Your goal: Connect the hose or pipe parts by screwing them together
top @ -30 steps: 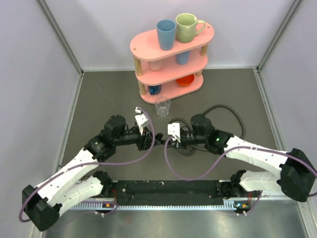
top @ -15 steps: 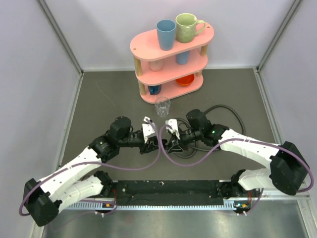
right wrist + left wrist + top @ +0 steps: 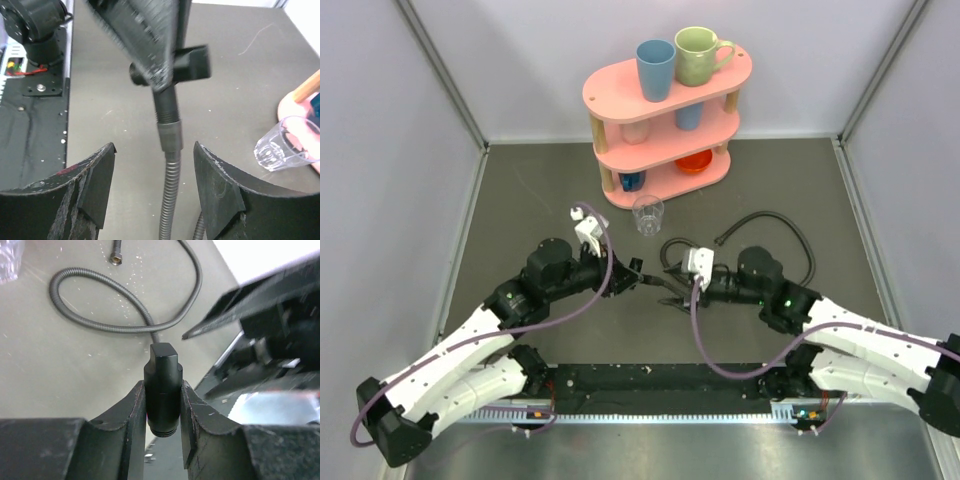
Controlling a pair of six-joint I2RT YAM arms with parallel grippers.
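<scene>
My left gripper (image 3: 162, 412) is shut on a short black fitting (image 3: 162, 382), held above the table; in the top view the left gripper (image 3: 628, 274) is at the middle. A grey corrugated hose (image 3: 169, 195) rises to this fitting (image 3: 192, 62), and its threaded end (image 3: 167, 107) meets the underside. My right gripper (image 3: 154, 185) stands open around the hose, with both fingers apart from it. From above, the right gripper (image 3: 670, 290) faces the left one closely. The hose (image 3: 100, 326) loops over the table to a loose end nut (image 3: 116, 259).
A clear glass (image 3: 647, 213) stands just behind the grippers, in front of a pink three-tier shelf (image 3: 620, 92) with cups. The hose's far part (image 3: 765, 215) arcs over the table at the right. Grey walls enclose the table on three sides.
My right gripper has opened, letting go of the hose, and risen a little. The left wrist has turned while keeping its grip on the fitting.
</scene>
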